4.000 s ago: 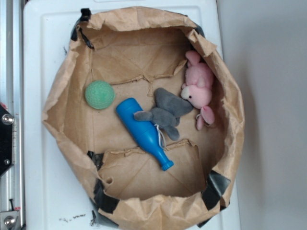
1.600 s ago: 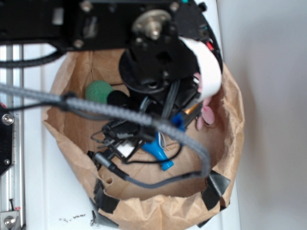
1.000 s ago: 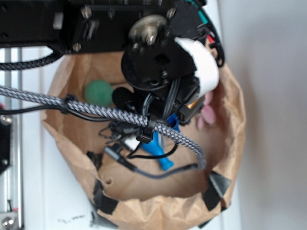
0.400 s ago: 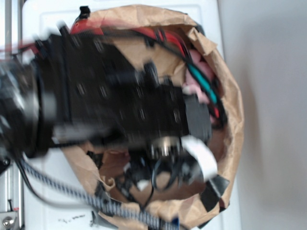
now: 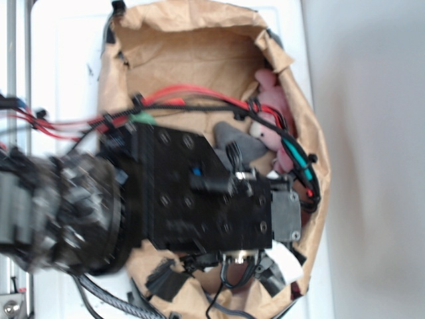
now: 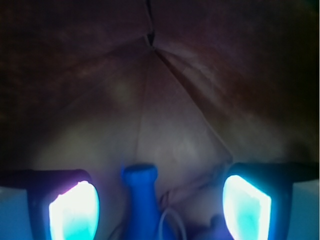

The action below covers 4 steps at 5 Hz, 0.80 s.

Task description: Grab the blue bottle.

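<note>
The gripper (image 6: 160,205) is spread wide, its pads (image 6: 74,210) either side of the blue bottle (image 6: 141,200), not gripping. Bottle lies on the brown paper bag (image 5: 186,50) floor, atop the white desk (image 5: 63,73), right edge near a grey wall (image 5: 372,159).

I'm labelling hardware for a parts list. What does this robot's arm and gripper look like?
The arm is boxy black segments with visible screws, trailing red, black and green wires plus a braided grey cable. The gripper has two dark fingers with pads glowing cyan-white.
</note>
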Each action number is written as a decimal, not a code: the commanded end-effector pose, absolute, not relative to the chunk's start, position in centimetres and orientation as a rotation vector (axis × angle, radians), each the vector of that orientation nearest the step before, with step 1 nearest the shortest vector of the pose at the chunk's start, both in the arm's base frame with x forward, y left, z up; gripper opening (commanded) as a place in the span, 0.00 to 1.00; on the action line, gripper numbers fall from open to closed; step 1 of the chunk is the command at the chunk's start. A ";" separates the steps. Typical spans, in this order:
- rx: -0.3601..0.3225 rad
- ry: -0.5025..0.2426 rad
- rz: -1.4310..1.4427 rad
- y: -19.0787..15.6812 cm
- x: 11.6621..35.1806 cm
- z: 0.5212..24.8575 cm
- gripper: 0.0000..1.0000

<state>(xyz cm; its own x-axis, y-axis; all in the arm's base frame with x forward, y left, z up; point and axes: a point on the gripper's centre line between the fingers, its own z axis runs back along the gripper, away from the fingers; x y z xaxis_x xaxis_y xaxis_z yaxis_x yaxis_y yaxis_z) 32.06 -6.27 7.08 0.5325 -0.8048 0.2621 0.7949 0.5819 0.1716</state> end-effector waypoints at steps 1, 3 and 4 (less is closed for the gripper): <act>-0.005 -0.356 -0.979 -6.2 31.4 7.4 1.00; -0.036 -0.368 -0.933 -3.2 29.5 7.5 0.93; 0.000 -0.392 -0.919 -2.7 29.0 6.2 0.00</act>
